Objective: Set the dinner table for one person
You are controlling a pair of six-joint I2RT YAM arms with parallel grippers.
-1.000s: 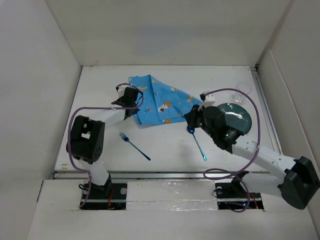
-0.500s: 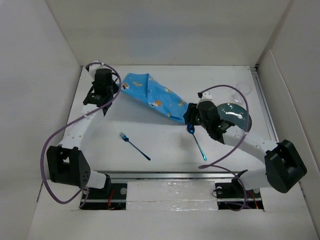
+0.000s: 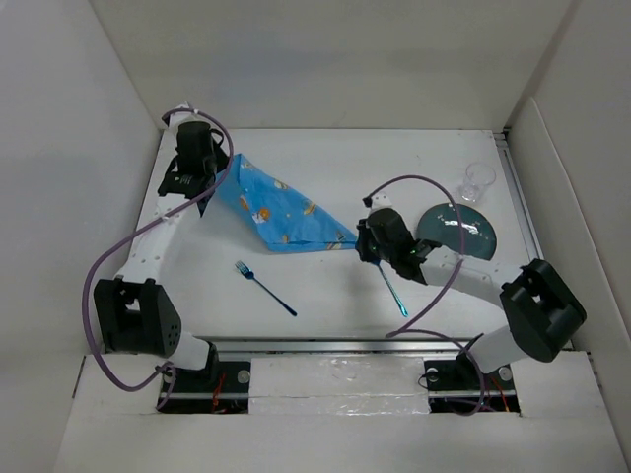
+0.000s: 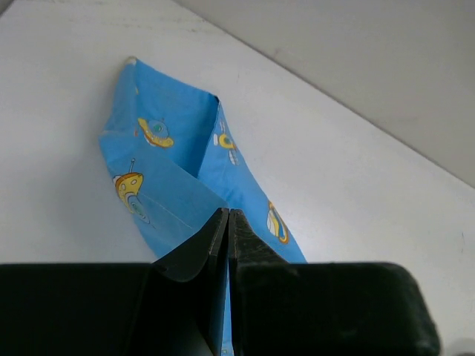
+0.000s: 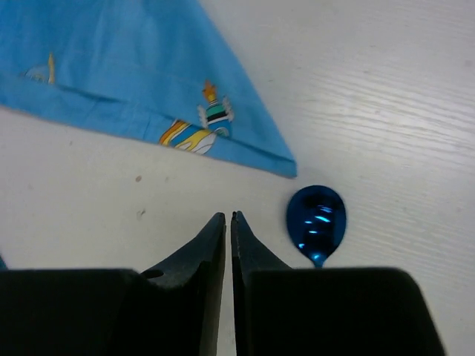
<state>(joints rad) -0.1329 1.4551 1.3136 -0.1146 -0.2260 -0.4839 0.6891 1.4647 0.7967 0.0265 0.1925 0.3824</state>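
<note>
Left gripper [image 4: 228, 213], clamped on the blue placemat [image 3: 281, 212], has dragged it far-left across the white dinner table [image 3: 335, 168], away from the right gripper [image 5: 228, 217], now closed empty, so spreading looks stalled.

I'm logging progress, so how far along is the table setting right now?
Nothing looks finished. In hand: the left gripper is shut on the placemat, which lies folded, not flat; the right gripper is shut on nothing. Left: fork, spoon, plate and glass sit scattered, unarranged.
</note>
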